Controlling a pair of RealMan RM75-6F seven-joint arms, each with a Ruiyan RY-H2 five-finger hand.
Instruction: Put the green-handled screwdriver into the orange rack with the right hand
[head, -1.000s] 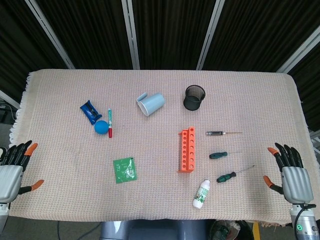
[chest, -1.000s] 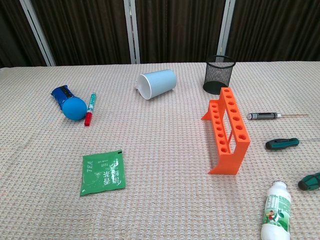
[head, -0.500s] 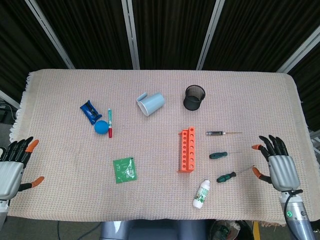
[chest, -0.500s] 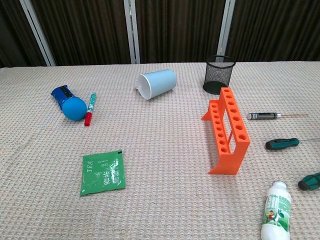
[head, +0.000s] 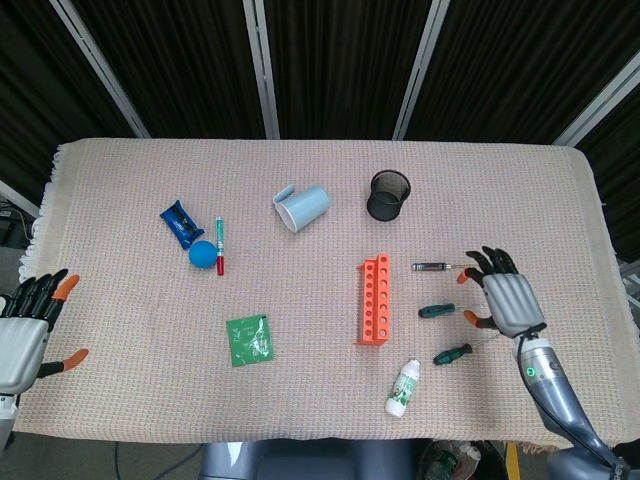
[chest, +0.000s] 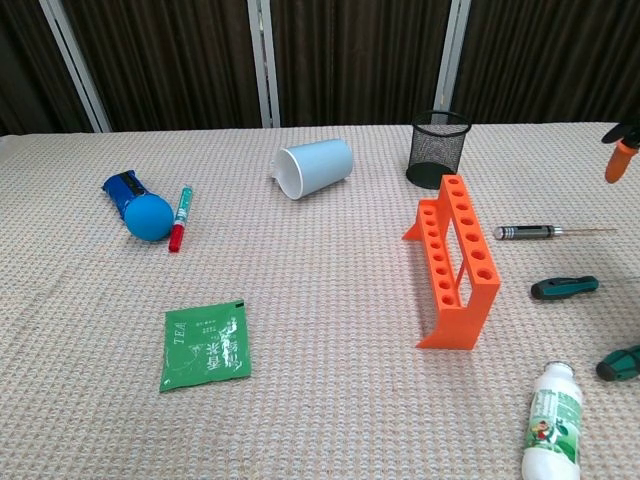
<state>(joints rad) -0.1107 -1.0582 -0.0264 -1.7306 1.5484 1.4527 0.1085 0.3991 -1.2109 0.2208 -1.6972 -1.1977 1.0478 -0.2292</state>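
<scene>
Two green-handled screwdrivers lie right of the orange rack: a shorter one and another nearer the front edge. My right hand hovers just right of both, open, fingers spread and holding nothing. In the chest view only an orange fingertip of that right hand shows at the right edge. The rack stands upright with its row of holes facing up. My left hand is open at the front left corner, off the cloth.
A thin black-and-silver screwdriver lies behind the green ones. A white bottle lies by the rack's front end. A black mesh cup, a tipped light-blue cup, a blue ball, a marker and a green tea packet lie further left.
My right hand has moved from the front right edge inward and to the left, ending beside the green-handled screwdrivers. The left hand has hardly moved. No object has shifted.
</scene>
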